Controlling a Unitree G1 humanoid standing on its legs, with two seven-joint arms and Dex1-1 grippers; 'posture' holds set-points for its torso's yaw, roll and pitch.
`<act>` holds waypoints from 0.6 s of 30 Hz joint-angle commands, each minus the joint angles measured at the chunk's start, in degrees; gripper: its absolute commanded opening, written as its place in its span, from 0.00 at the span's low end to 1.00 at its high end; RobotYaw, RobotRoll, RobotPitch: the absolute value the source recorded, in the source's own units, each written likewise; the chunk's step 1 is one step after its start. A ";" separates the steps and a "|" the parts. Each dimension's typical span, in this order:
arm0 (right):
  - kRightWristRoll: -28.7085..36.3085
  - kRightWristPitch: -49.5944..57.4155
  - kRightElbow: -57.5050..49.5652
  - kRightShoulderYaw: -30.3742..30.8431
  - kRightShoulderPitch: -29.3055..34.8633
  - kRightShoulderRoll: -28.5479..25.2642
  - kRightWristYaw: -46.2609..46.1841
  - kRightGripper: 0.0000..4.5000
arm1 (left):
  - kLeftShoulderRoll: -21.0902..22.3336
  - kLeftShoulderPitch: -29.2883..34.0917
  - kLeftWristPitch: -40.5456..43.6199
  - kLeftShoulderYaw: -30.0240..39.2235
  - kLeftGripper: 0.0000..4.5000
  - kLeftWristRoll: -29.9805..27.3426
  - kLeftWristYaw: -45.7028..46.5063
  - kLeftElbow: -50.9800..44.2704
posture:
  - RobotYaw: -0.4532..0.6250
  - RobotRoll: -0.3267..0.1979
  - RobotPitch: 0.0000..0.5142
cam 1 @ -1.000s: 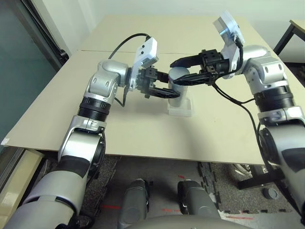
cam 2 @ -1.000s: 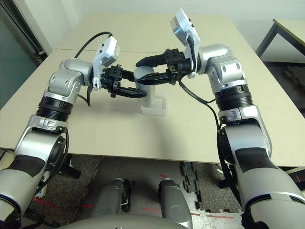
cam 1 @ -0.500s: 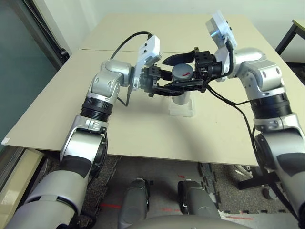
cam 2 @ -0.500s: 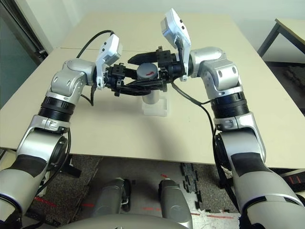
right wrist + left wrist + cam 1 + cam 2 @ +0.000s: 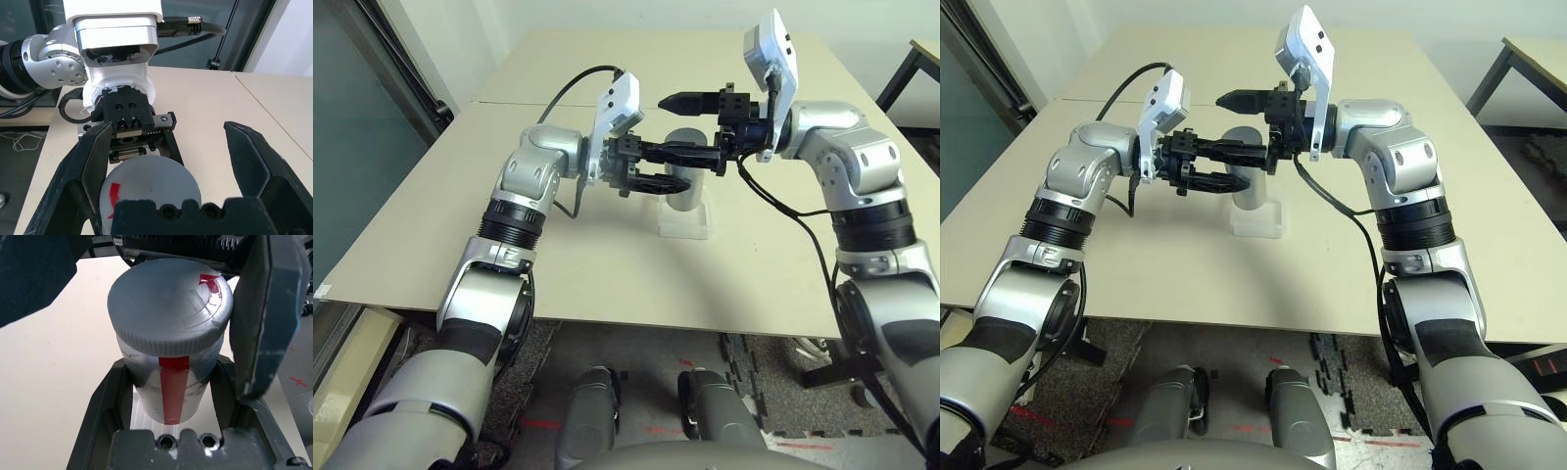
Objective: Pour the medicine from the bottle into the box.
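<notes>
Nearest me, my two silver forearms, the left [image 5: 489, 294] and the right [image 5: 901, 294], reach forward from either side, over a grey floor [image 5: 646, 343] with red marks and then the near edge of a pale beige table [image 5: 587, 279]. On the table, in front of me, sits the shallow, clear whitish plastic box [image 5: 685, 231]. Just above it, roughly upright, is the small silver-grey cylindrical bottle [image 5: 685, 196], with a broad red stripe [image 5: 173, 391] down its side. My left gripper [image 5: 172, 362] pinches the bottle's body from both sides, below the cap. The round grey cap [image 5: 168, 303] is on the bottle and carries a curved red arrow [image 5: 212, 286]. My right gripper [image 5: 167, 127] comes in from the other side with its two black fingers spread wide; the cap lies between them, much closer to one than to the other, and I cannot tell whether that finger touches it. Farther off, a thin seam [image 5: 514, 104] crosses the tabletop. Beyond that are a pale wall [image 5: 685, 18] and, to my right, the corner of a second table [image 5: 928, 51].
</notes>
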 commanded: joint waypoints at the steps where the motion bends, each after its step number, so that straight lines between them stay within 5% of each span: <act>1: -1.10 -0.62 1.04 1.00 0.47 0.00 -0.73 1.00 | 0.02 0.23 0.56 -0.36 0.55 -1.05 0.02 -1.19 | 0.39 0.62 0.15; 18: -0.99 1.50 1.78 -2.05 3.96 -7.23 -2.03 1.00 | 1.18 1.43 2.36 -0.47 0.55 -1.81 0.29 -3.24 | 0.38 0.62 0.17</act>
